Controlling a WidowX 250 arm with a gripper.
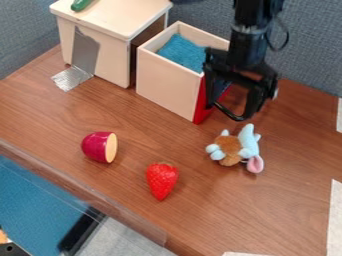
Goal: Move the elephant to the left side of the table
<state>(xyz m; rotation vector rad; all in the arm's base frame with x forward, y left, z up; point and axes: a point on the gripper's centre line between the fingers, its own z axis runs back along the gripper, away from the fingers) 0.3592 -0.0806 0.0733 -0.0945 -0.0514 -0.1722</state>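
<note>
I have the elephant (248,145) on the worktop (280,200), right of centre in the view; it sits below the jaws (237,115) in the picture, near them, with a strip of bare wood showing between; I can't tell whether the jaws are open or closed; they hang from the black arm (250,37), which comes in at the top edge.

Elephant is soft-looking, a small plush; pale blue parts at both sides, brown middle, one pink patch at its lower right like the inside of an ear; it reads as tipped over, but I can't make out its face or which way the head points.

Strawberry (162,180) lies to its lower left, point toward the near edge; further left is a dark red half-piece (96,146), pale cut side facing right. Up behind them stands an open pale box (165,82) with blue cloth (182,52) inside and a red edge (202,104); the jaws cover part of its right end; beside it is a second pale box (100,52), top cut off by the frame, a green item (81,4) on it also cut off; silver tape (71,78) runs from that box's front onto the worktop.
</note>
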